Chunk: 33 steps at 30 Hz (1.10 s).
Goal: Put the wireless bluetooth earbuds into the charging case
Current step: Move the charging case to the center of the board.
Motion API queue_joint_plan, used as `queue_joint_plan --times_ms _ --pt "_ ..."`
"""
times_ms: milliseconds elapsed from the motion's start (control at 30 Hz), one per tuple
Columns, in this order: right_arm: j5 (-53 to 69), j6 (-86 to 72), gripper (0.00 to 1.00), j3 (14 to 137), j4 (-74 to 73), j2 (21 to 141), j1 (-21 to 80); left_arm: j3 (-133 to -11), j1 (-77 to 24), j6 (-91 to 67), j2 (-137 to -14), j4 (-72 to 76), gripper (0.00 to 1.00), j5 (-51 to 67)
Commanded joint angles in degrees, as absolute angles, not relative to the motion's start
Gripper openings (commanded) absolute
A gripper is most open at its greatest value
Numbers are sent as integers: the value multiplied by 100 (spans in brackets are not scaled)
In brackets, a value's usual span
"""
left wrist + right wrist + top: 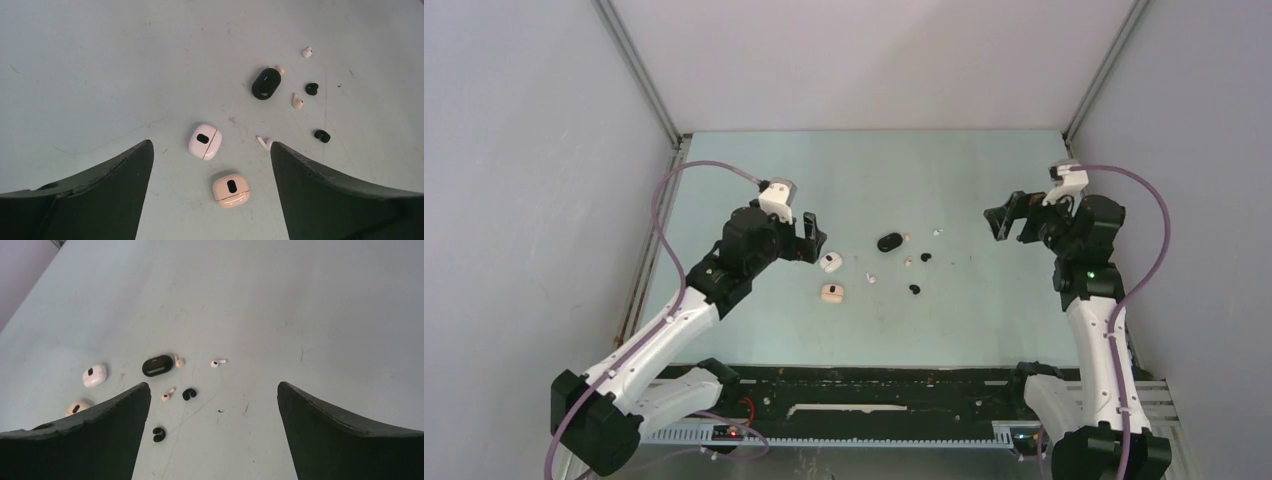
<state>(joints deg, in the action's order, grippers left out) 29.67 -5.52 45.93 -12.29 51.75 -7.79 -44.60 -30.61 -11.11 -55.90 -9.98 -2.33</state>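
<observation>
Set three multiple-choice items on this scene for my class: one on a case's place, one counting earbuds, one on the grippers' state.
1. Of the white case, cream case and black case, which lies nearest the left gripper? A white, B cream, C black.
2. How many black earbuds lie on the table? A one, B two, C four.
3. The left gripper and right gripper are: A both open and empty, B both shut, C each holding an earbud.
Answers: 1 A, it sits right beside that gripper in the top view. 2 B, two dark buds show in both wrist views. 3 A, each wrist view shows its gripper wide open, gripping nothing.
</observation>
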Motion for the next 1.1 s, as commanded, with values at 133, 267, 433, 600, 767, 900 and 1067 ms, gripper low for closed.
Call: queue_joint_plan --times_ms 133,267,433,600,767,900,1067 --pt "4100 -476 100 4485 -884 4943 -1011 -4774 -3128 -1170 -5818 -905 93 199" --pt "4964 863 100 4456 -1393 5014 -931 -4742 -3220 -1141 -5968 -768 89 366" --pt "4506 1158 100 4509 -1507 5141 -718 -5889 -3696 -964 -6907 -1684 83 62" --pt "4370 1160 100 4505 -1528 5061 -677 -7152 -4149 -704 -8365 -2374 83 -838" --pt "4306 1168 100 4509 -1534 5023 -712 -8156 -4262 -561 -9564 -2513 83 -1065" --pt "4339 1224 100 4509 -1570 4978 -725 -8881 -4283 -854 -10242 -3096 83 -1354" --pt "4352 1289 100 4509 -1599 4922 -719 -8191 -4274 -1262 -10001 -3044 82 -1608"
